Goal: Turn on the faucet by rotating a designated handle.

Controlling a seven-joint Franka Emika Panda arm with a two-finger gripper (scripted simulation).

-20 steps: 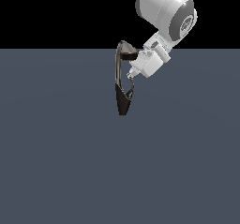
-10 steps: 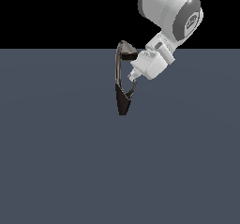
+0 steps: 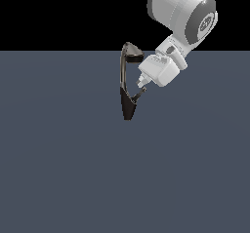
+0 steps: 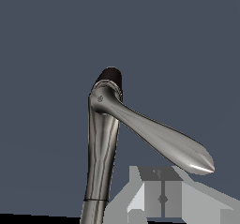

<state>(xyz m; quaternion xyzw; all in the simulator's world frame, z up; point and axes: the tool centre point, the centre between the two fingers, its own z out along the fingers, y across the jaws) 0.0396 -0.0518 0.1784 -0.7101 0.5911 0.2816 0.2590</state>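
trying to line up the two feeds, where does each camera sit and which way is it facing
Exterior view: off the arm and set back, looking across the grey floor at the dark faucet; the white arm comes in from the upper part of the exterior view's right, its hand down by the thin handle.
Wrist view: on the wrist, close up, looking past the hand's grey body at the faucet's neck and handle.
Shared: the faucet, the handle and the hand.

hand (image 3: 142, 86) beside handle (image 3: 138, 96), faucet (image 3: 127, 83) left
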